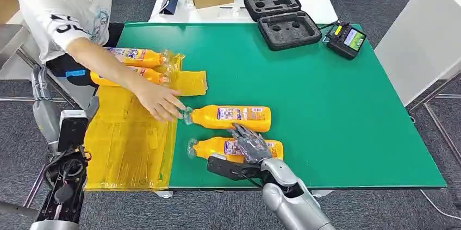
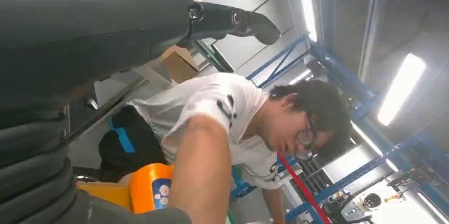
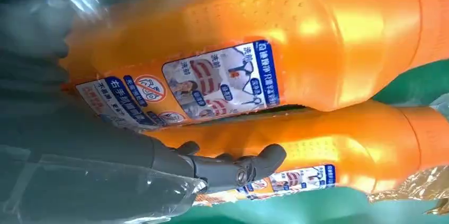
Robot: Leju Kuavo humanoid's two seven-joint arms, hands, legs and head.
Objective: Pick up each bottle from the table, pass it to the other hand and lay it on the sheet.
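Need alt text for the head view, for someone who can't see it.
The right hand rests on the nearer orange bottle on the green table. A person's hand touches the farther bottle; two more lie by the yellow sheet.

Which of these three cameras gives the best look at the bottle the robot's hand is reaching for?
The head view: it shows the whole near bottle lying on the green table, with the right hand over it. The right wrist view shows a close stretch of its orange body and label, but not its ends. The left wrist view faces a person instead.
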